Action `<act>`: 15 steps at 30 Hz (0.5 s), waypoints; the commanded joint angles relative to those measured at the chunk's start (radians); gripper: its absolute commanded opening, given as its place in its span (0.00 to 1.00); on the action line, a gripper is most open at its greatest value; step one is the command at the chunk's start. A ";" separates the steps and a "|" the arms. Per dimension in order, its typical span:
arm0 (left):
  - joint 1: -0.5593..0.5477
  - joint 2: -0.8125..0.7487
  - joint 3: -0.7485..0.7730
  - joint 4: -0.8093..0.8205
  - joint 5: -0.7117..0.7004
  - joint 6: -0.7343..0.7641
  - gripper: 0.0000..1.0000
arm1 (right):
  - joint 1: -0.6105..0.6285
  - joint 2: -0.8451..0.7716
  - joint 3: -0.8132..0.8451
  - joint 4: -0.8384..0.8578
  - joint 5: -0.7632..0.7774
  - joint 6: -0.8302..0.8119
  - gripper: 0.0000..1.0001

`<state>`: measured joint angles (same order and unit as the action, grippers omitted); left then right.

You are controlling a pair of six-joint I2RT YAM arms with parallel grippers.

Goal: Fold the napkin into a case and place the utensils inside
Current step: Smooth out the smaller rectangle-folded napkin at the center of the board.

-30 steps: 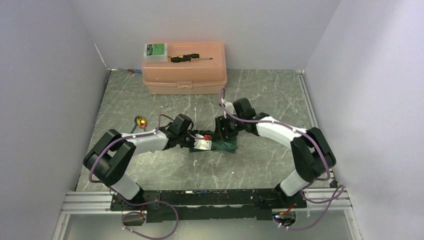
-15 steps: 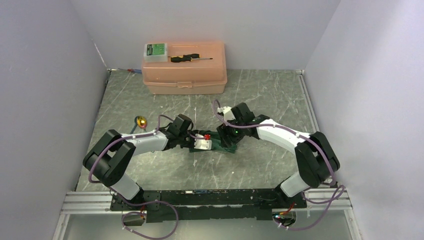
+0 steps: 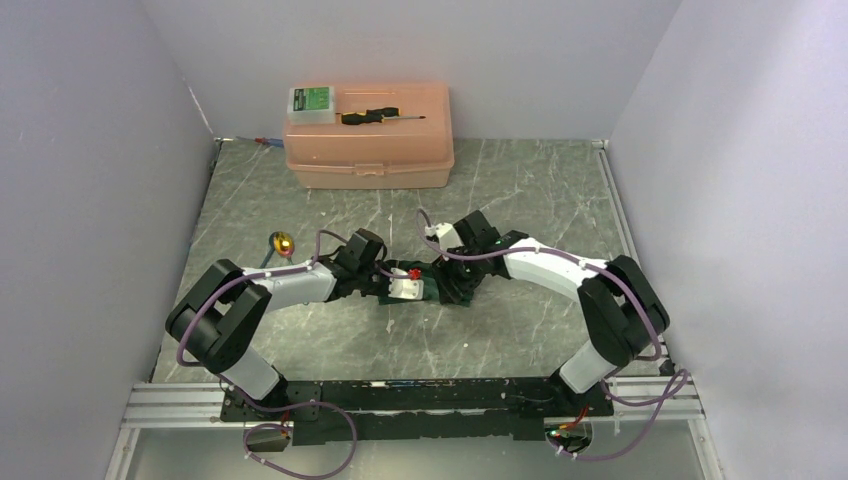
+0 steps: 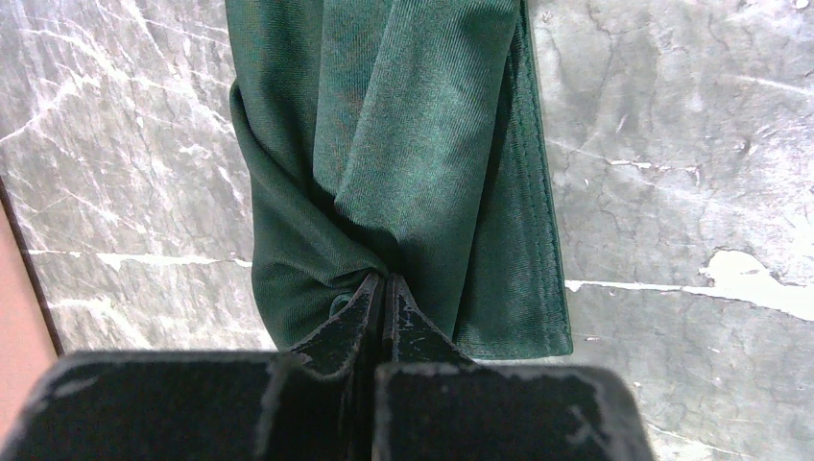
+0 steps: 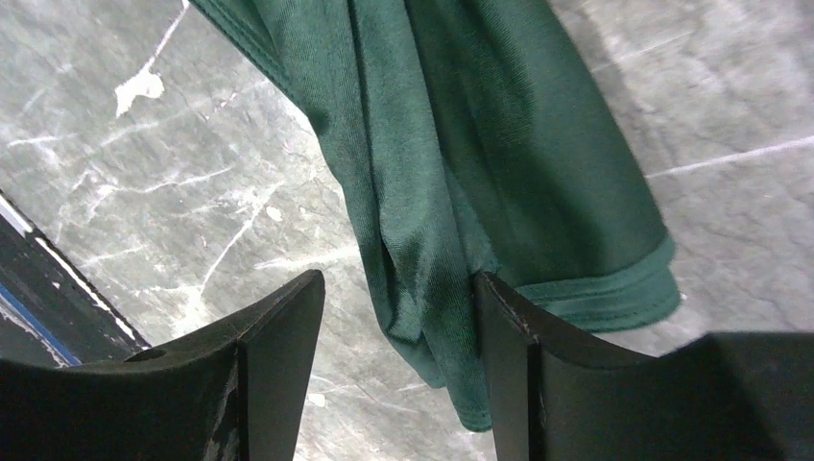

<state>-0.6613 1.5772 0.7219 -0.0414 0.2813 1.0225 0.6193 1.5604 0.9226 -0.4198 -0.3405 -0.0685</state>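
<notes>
We note left claw (image 4: pixel 384 293) pinched tight on the dark green napkin (image 4: pixel 422 163); right claw (image 5: pixel 395 288) jaws apart, straddling a bunched fold over the desk (image 4: pixel 672 144).

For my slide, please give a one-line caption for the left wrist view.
Left fingers shut on a bunched fold of the dark green napkin, over the grey marbled table.

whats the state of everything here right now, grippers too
napkin: bunched and creased on the table, not a case yet
left gripper: shut on the napkin's end
right gripper: open, jaws astride a napkin fold
gold spoon: lying on the table, outside the napkin
box: lid shut
screwdriver: lying flat on the box lid
</notes>
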 commanded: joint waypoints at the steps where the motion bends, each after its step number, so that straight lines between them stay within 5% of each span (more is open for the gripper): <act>1: -0.009 0.023 -0.045 -0.156 -0.003 -0.047 0.03 | 0.021 0.038 0.026 -0.013 0.002 -0.013 0.61; 5: -0.009 0.021 -0.045 -0.153 -0.006 -0.046 0.03 | 0.048 0.051 0.033 -0.012 0.065 -0.008 0.50; 9: -0.009 0.017 -0.050 -0.145 -0.005 -0.046 0.03 | 0.052 0.054 0.060 -0.015 0.140 0.009 0.02; 15: -0.009 0.011 -0.045 -0.140 -0.012 -0.042 0.03 | 0.030 0.043 0.110 -0.044 0.181 0.011 0.00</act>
<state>-0.6632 1.5745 0.7193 -0.0380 0.2749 1.0229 0.6682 1.6146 0.9642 -0.4461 -0.2073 -0.0601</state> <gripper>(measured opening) 0.033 0.019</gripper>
